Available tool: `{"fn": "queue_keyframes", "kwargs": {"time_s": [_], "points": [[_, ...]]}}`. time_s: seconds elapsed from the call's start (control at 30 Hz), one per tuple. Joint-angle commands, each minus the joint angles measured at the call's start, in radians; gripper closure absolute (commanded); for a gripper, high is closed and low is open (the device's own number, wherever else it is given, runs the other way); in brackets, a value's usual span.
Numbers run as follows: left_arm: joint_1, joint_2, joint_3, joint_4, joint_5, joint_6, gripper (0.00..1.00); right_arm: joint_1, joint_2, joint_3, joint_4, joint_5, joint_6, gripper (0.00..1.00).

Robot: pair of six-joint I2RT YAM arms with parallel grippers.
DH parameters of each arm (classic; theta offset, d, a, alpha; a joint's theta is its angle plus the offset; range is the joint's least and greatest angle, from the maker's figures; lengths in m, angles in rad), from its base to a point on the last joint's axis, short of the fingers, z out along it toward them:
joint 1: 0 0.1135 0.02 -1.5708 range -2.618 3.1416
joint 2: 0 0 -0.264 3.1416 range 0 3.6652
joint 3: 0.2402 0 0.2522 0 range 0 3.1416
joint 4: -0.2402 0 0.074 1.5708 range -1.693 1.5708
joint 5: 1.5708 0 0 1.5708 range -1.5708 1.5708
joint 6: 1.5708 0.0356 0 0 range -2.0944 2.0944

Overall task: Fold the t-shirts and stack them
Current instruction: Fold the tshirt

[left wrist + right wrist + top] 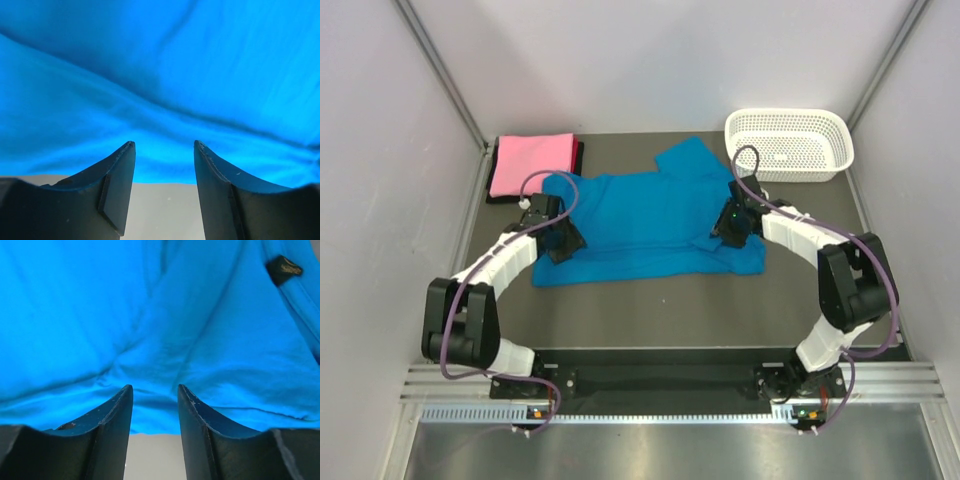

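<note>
Left end effector (164, 146): fingers parted, nothing between them, poised at the near hem of the blue t-shirt (165, 75). Right end effector (155, 388): likewise parted and empty, at the same hem.

Shirt lies spread mid-desk (650, 315); pink folded shirt (532, 165) sits far left.

Judgement: pinch both hem points level, close fully, then lift together for a square fold.

Unclear: fingertips are hidden under the wrists in the top view; small dark patch (283, 267) unidentified.
</note>
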Motion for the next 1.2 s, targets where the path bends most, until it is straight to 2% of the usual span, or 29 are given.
{"fn": "queue_keyframes", "kwargs": {"time_s": [0.0,0.23,0.4,0.6,0.83,1.17], "points": [[0.005,0.020,-0.024,0.090,0.114,0.031,0.45,0.015,-0.019,-0.033,0.147,0.019,0.089,0.59],[0.006,0.087,-0.027,0.054,0.046,0.042,0.46,0.037,0.035,-0.062,0.202,0.010,0.134,0.58],[0.008,0.064,-0.056,0.050,0.009,0.039,0.45,0.047,0.086,-0.043,0.190,0.012,0.149,0.59],[0.009,0.063,-0.041,0.030,-0.078,0.054,0.45,0.050,0.034,-0.054,0.176,0.084,0.140,0.58],[0.031,0.096,-0.051,0.002,-0.136,0.040,0.45,0.047,-0.008,-0.022,0.073,0.115,0.135,0.57],[0.035,0.185,-0.042,-0.035,-0.221,0.022,0.46,0.049,-0.046,-0.163,0.173,0.090,0.249,0.57]]}}
